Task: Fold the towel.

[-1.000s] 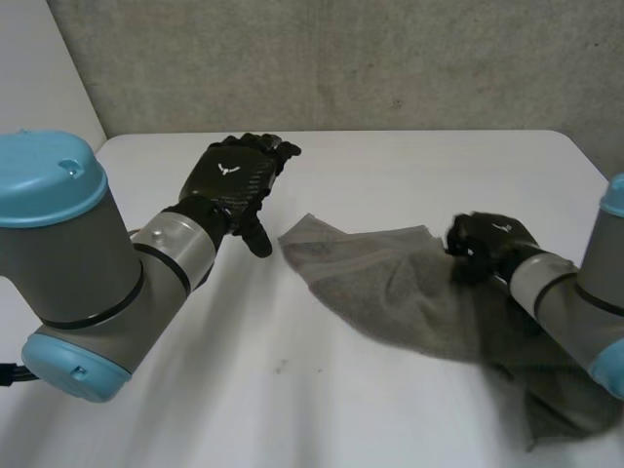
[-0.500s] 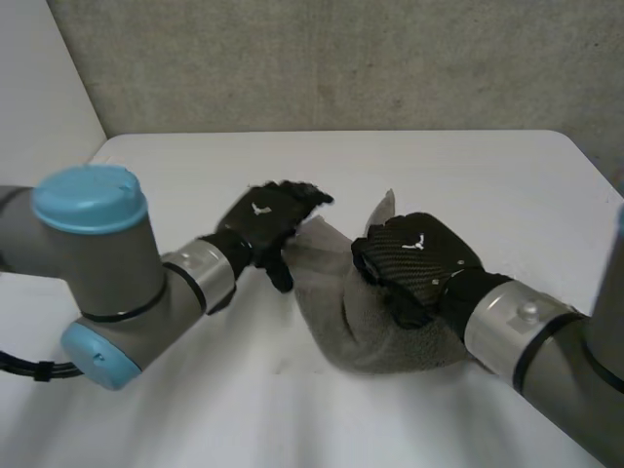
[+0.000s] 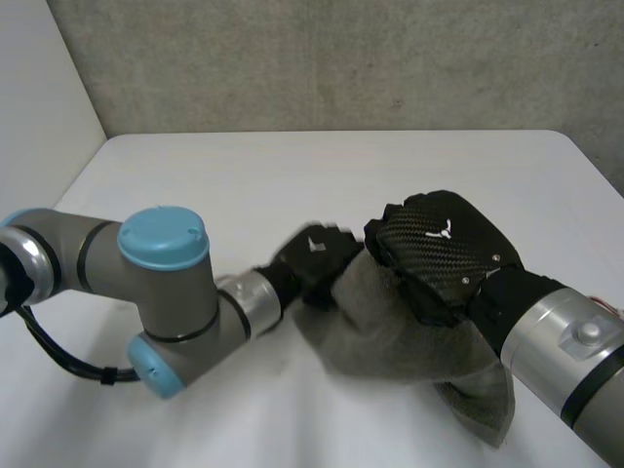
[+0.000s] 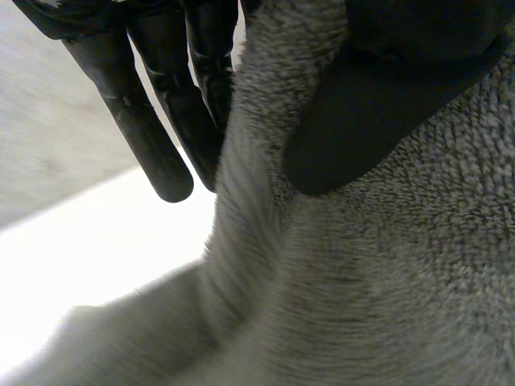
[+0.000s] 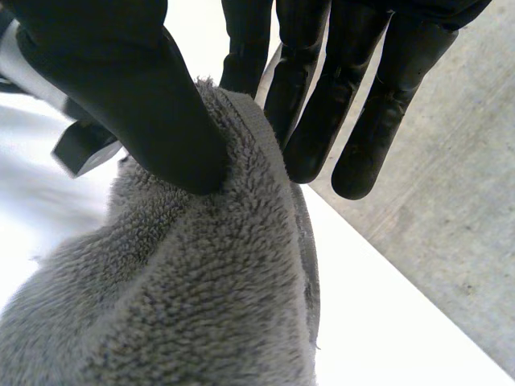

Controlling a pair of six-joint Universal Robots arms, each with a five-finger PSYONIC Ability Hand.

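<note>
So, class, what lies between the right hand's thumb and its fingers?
A fold of the towel, its hemmed edge pinched by the right hand; the right wrist view shows it.

— Any words or numbers to read here?
— None. The one sign is a small white winged emblem on the back of the right robot hand [image 3: 444, 255] in the head view, toward twelve o'clock on its woven black shell.
— And the left robot hand [image 3: 317, 265]?
— A white mark on its back too, at nine o'clock from the other emblem, but too blurred to make out.
— The towel [image 3: 390, 331]?
— Nothing legible on it.
</note>
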